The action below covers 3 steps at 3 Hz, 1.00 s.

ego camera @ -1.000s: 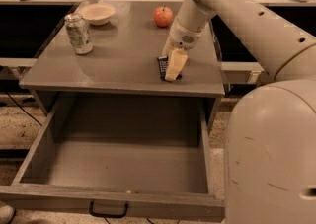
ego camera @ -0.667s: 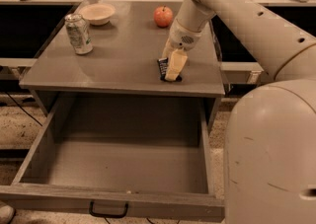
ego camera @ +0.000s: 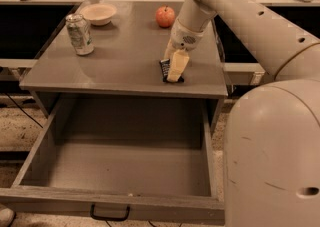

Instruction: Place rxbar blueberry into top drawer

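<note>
The rxbar blueberry [ego camera: 163,67], a flat dark-wrapped bar, lies on the grey cabinet top [ego camera: 120,56] near its front right edge. My gripper [ego camera: 176,69] points down onto the bar and covers most of it, so only the bar's left edge and near end show. The top drawer [ego camera: 115,204] is pulled wide open below the cabinet top. Its inside is bare and grey, and a black loop handle [ego camera: 110,215] sits on its front panel.
A drink can [ego camera: 80,34] stands at the left of the cabinet top. A pale bowl [ego camera: 99,13] sits at the back left and a red apple [ego camera: 165,16] at the back, just behind the gripper. My large white arm body [ego camera: 272,156] fills the right foreground.
</note>
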Tool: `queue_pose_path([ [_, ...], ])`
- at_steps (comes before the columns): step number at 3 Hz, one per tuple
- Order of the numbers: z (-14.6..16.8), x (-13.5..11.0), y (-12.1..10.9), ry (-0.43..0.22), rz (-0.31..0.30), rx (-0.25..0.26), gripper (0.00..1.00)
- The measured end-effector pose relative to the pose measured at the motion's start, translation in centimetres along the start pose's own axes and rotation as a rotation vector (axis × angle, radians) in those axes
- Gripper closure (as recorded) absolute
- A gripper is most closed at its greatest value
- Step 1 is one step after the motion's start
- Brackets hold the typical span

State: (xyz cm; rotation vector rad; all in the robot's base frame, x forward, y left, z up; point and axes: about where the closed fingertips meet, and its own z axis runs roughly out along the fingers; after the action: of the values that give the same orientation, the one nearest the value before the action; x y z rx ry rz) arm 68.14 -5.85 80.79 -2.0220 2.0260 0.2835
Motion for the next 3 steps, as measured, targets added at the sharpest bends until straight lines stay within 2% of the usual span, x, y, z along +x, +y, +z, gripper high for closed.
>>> queue_pose_path([
  [2,-1.4,-0.5,-0.1,0.000,0.000,0.001,1.00],
  [3,-5.3,-0.1,1.2,0.014,-0.022,0.066,1.00],
])
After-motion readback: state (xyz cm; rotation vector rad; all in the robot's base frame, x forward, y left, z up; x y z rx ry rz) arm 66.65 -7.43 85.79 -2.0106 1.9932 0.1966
